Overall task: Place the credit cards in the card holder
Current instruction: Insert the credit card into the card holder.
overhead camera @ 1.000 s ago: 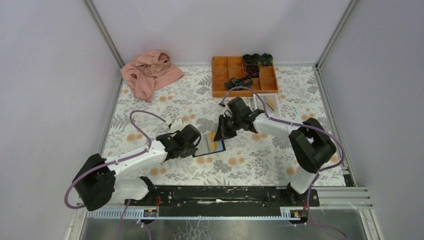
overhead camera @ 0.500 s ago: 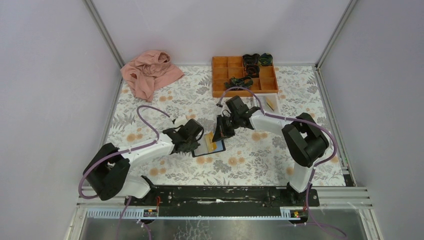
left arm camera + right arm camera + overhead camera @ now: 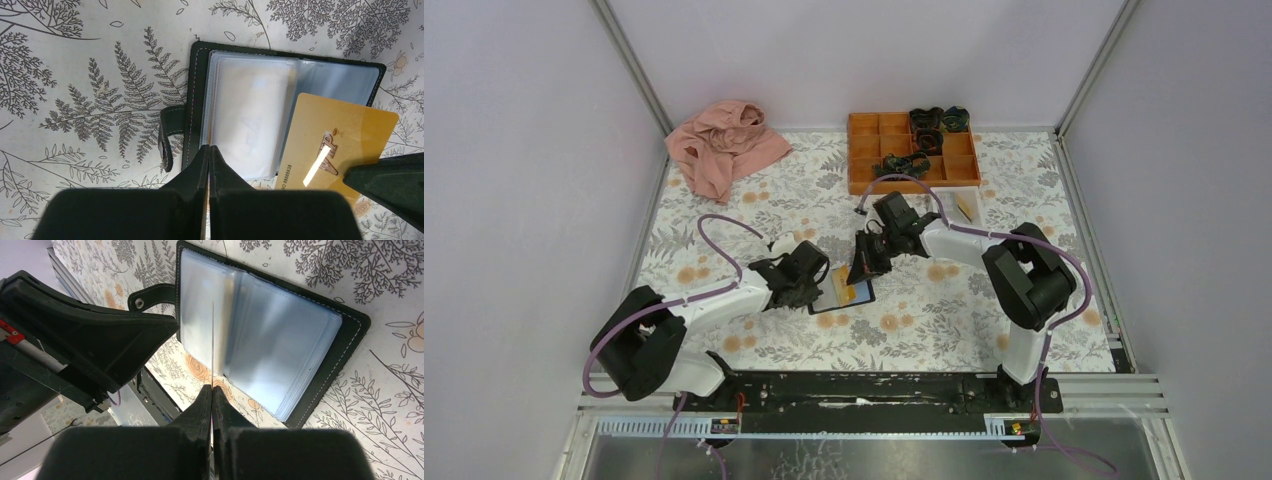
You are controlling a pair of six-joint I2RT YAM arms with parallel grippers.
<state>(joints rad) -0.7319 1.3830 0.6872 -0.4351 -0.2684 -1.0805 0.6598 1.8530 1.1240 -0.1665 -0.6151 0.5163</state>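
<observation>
The leaf-patterned worktop [image 3: 724, 225] sat between plain lilac walls [image 3: 524, 150], with a pink cloth [image 3: 724, 150] and an orange tray [image 3: 864, 150] at the back. The card holder [image 3: 247, 120] lay open mid-worktop. The right claw [image 3: 212, 387] was clamped on a gold credit card [image 3: 335, 140] over its pockets. The left claw [image 3: 208, 150], pressed together, covered its left edge.
</observation>
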